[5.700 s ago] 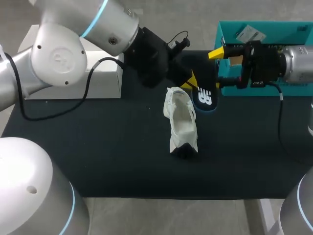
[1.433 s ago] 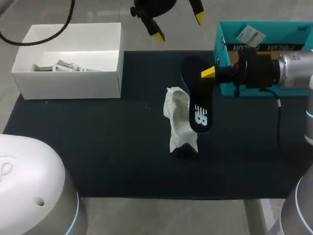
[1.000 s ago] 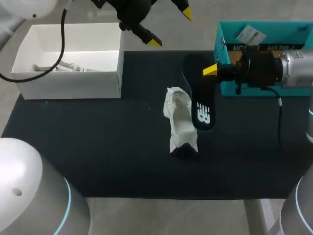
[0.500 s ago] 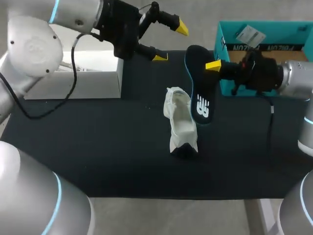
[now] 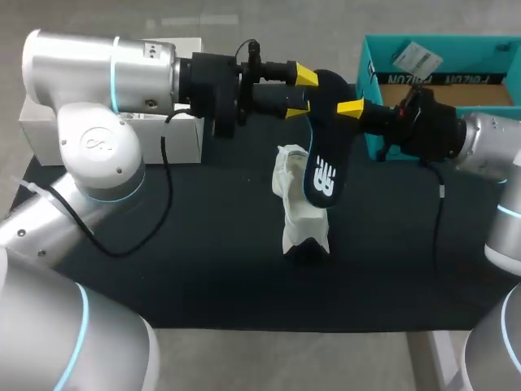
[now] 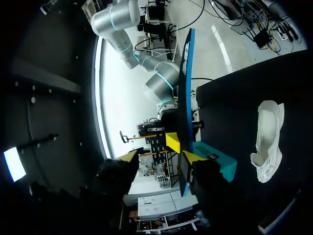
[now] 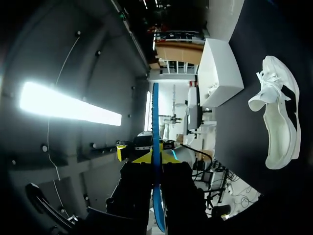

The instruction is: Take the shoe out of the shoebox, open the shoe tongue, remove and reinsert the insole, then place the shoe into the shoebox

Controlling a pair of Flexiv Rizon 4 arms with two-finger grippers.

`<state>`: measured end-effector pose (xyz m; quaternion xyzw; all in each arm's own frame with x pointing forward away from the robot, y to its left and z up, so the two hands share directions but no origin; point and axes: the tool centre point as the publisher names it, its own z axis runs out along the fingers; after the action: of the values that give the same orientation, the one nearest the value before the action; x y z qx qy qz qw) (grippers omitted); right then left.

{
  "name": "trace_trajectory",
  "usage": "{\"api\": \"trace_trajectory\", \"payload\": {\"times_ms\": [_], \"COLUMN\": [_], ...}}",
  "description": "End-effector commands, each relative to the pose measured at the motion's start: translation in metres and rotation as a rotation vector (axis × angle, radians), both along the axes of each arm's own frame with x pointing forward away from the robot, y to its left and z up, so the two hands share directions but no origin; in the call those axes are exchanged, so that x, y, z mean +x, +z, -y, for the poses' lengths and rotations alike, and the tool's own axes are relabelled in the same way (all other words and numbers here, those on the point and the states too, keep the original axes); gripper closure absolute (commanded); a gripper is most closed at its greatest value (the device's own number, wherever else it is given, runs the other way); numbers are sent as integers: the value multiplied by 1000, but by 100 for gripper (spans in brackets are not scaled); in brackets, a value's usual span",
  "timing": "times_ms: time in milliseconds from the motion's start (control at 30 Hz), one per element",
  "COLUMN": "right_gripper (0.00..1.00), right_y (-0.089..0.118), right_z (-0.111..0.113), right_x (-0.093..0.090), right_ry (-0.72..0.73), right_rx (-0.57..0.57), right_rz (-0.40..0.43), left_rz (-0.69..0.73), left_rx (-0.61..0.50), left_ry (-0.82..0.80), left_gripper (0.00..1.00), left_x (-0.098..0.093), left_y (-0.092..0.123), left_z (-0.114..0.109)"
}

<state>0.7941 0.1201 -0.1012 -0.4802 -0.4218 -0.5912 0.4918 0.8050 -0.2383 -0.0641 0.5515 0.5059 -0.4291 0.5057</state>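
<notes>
- One dark, teal-edged insole (image 5: 322,159) hangs tilted above the mat. Its lower end now sits over the opening of the white shoe (image 5: 303,208), closer than half a second ago; whether they touch I cannot tell.
- The shoe lies mid-table on the black mat (image 5: 203,261), out of the teal shoebox (image 5: 370,77) at the far right.
- The right gripper (image 5: 352,110) is clamped on the insole's upper end.
- The left gripper (image 5: 300,90) has swung in from the far left, and its spread fingers bracket that same end without pinching.
- Judged from this, reinsertion is starting, with the left arm arriving to take over the insole from the right.
</notes>
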Motion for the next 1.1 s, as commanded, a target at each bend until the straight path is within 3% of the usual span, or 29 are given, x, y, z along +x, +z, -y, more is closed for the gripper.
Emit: {"api": "trace_trajectory", "payload": {"times_ms": [33,333,533,600,633,733,767,1100], "right_gripper": [100,100,100,100,100,100,100,100], "right_y": [1,4,4,3,3,2,2,2], "right_z": [2,6,-8,-11,-11,-14,-14,-13], "right_x": [-2,4,4,3,3,2,2,1], "right_ry": [-8,-31,13,21,23,31,33,40], "right_rx": [-9,-13,-9,-8,-8,-9,-10,-18], "right_rz": [-8,-7,-6,-9,-10,-13,-15,-18], "left_rz": [3,38,51,51,52,51,50,51], "left_rx": [-83,-30,-34,-37,-39,-39,-38,-20], "left_ry": [-16,-18,12,8,6,5,8,37], "left_gripper": [0,0,0,16,18,34,51,62], "left_x": [1,-1,-2,-4,-5,-8,-8,-8], "left_y": [-5,-12,-20,-21,-22,-25,-26,-32], "left_z": [-5,-19,-2,5,8,13,14,7]}}
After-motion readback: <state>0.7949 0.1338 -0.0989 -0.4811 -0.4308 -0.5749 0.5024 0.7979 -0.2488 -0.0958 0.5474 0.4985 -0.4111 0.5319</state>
